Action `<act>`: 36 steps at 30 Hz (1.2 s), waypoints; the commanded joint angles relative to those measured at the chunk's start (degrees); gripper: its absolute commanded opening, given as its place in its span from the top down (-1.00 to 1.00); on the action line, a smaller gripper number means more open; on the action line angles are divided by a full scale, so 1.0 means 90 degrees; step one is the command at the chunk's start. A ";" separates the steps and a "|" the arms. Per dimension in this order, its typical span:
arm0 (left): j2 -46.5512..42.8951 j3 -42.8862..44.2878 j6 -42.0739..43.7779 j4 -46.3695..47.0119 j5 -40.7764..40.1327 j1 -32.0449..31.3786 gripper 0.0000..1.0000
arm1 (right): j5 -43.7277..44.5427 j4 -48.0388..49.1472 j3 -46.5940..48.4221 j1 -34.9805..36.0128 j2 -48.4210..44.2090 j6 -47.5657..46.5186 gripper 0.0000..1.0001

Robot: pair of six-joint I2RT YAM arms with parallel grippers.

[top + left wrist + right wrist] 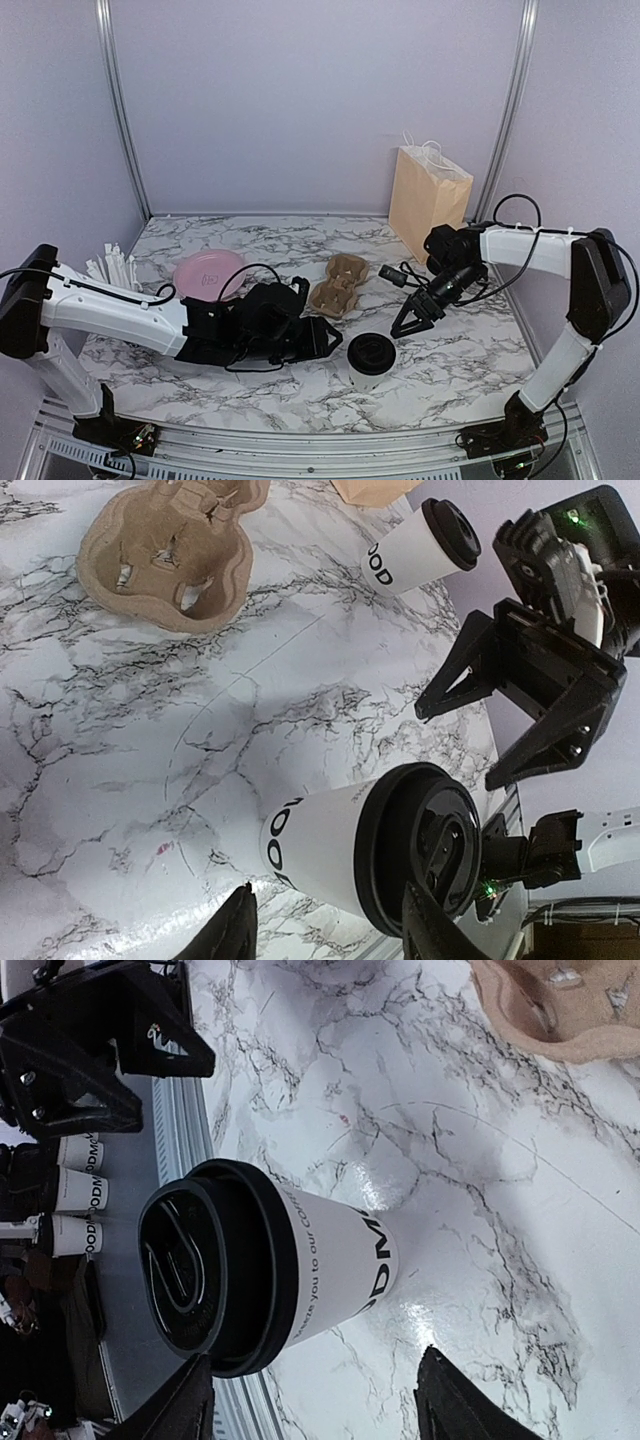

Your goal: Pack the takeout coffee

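Top view, room: marble table (300, 390), lilac walls (300, 100); paper bag (428, 195) upright at the back.
Top view, coffee: lidded cup (371, 360) stands on the marble, near the pulp tray (338, 284).
Left wrist, claw: left gripper (328, 900) spread, lidded cup just ahead, ungrasped.
Right wrist, claw: right gripper (318, 1360) spread, holding nothing.

On the marbled worktop (290, 240) a brown moulded-pulp tray (338, 285) lies near the centre, with a pink plate (208, 273) at its nine o'clock, white straws (112, 265) farther out that way, and a tan paper bag (428, 200) upright at one o'clock.
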 commanded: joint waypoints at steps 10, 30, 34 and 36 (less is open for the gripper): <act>0.0906 0.0476 0.0300 0.0474 0.0794 0.0201 0.03 | -0.0290 -0.0437 -0.0149 0.0103 -0.0243 -0.1250 -0.44; 0.0759 0.0327 0.0132 0.0435 0.0907 0.0045 -0.03 | -0.0183 0.0149 -0.0384 0.0466 -0.0029 -0.0880 -0.29; 0.1005 0.0390 0.0030 0.0158 0.0957 0.0071 0.00 | -0.0107 0.0260 -0.0452 0.0475 0.0011 -0.0788 -0.27; 0.1127 0.0326 -0.0111 0.0027 0.1013 0.0122 0.04 | 0.0036 0.0444 -0.0515 0.0478 0.0036 -0.0626 -0.26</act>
